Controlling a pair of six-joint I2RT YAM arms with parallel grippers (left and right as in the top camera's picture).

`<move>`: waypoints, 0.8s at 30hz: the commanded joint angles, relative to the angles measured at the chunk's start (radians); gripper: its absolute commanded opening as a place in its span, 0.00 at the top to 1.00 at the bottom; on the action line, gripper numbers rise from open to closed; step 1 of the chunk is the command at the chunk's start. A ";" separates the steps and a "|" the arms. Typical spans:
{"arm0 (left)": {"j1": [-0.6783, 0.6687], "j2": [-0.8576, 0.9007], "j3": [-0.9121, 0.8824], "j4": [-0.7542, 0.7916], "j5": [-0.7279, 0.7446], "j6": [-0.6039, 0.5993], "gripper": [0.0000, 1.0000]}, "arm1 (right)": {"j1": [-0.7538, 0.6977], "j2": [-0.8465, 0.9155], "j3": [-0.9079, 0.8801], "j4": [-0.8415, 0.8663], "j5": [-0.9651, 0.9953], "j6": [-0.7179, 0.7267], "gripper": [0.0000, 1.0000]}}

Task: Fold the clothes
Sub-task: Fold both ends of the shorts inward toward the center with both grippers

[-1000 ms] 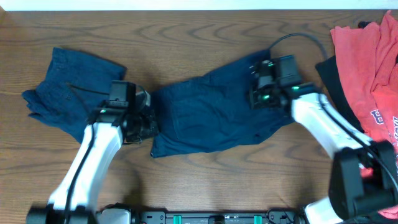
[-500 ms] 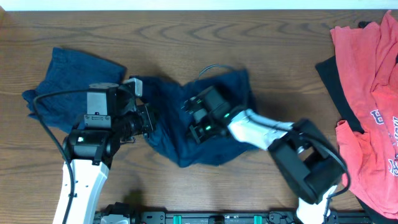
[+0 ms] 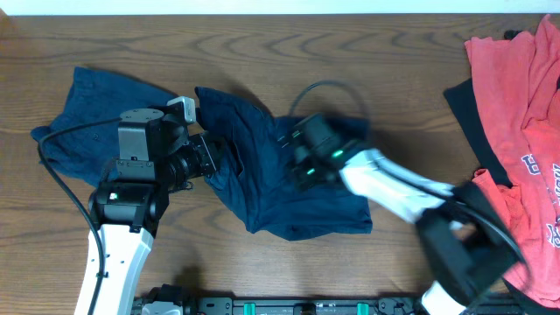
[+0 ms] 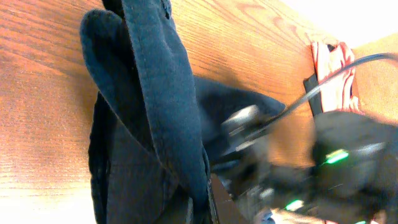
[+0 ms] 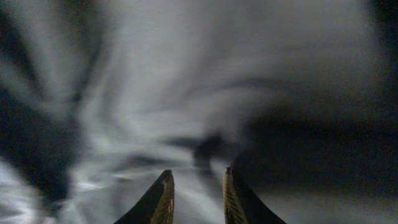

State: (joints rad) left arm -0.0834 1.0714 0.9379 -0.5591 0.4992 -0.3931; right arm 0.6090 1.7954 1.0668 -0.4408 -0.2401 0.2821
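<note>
A pair of navy shorts [image 3: 271, 197] lies bunched and partly doubled over at the table's middle. My left gripper [image 3: 210, 163] is shut on its left edge and holds it raised. In the left wrist view the fabric [image 4: 149, 106] hangs in a long fold from the jaws at the bottom. My right gripper [image 3: 303, 163] is over the top of the same shorts. In the right wrist view its fingers [image 5: 165, 196] stand close together with blurred fabric [image 5: 186, 81] between and ahead of them. A second pair of navy shorts [image 3: 87, 127] lies at the far left.
Coral-red printed T-shirts [image 3: 516, 96] are heaped at the right edge with a black piece [image 3: 468, 114] beside them. The right arm's cable [image 3: 324, 87] loops above the shorts. The wooden table [image 3: 262, 44] shows at the back.
My right gripper swept left across the shorts, doubling their right half over, then drifted back slightly right. My left gripper lifted the left edge and rose.
</note>
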 commanded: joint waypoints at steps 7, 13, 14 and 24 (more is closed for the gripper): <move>-0.002 0.000 0.026 0.010 0.018 -0.010 0.94 | -0.171 -0.046 -0.036 -0.245 0.199 -0.044 0.78; -0.031 0.024 0.026 0.008 0.044 -0.045 0.94 | -0.177 -0.032 -0.152 -0.180 0.218 -0.041 0.78; -0.047 0.032 0.026 0.014 0.044 -0.053 0.94 | -0.177 -0.032 -0.172 -0.164 0.218 -0.032 0.78; -0.290 0.150 0.026 0.227 0.043 -0.211 0.94 | -0.174 -0.032 -0.259 -0.131 0.214 0.022 0.78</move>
State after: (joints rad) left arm -0.3065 1.1934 0.9379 -0.3691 0.5217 -0.5282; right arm 0.4377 1.7069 0.8787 -0.5438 -0.0425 0.2760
